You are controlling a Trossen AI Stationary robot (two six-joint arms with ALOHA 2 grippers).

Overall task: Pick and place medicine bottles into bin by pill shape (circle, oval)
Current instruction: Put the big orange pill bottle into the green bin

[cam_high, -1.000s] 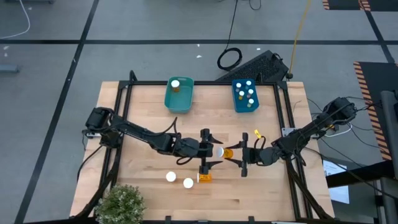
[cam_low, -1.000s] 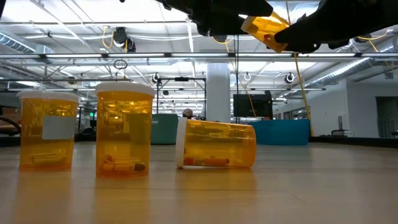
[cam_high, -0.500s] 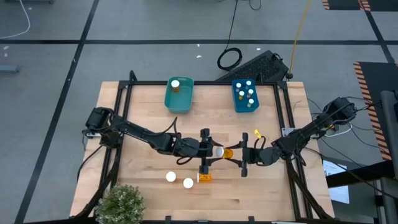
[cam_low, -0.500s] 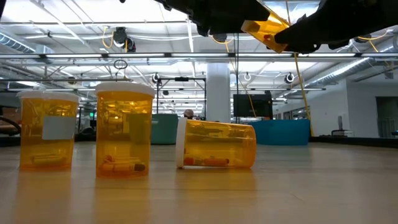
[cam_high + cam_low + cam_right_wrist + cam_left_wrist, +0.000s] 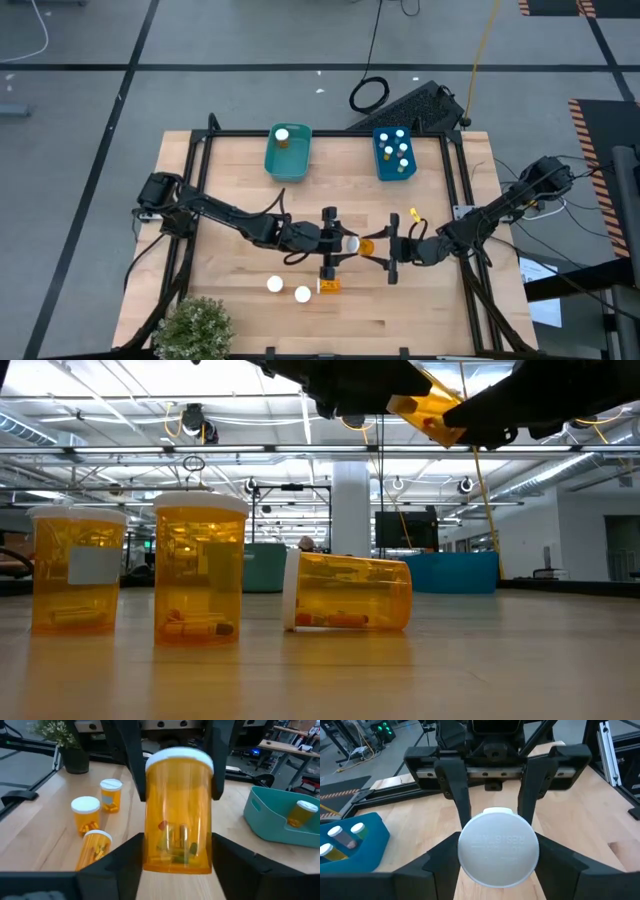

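The left gripper's fingers had closed in since the earlier frames; both arms stayed locked together above the middle of the wooden table (image 5: 230, 180). From the left, the left gripper (image 5: 335, 245) had its fingers pinching the round white cap (image 5: 498, 845), and the right gripper (image 5: 385, 250) pinched the body of the same translucent orange medicine bottle (image 5: 177, 822), held in mid-air, probably for a handover or to show the pills. Raised lettering on the cap was unreadable. Three more orange bottles (image 5: 300, 290) waited below, and the teal bin (image 5: 287, 155) and blue bin (image 5: 395, 152) stood beyond.
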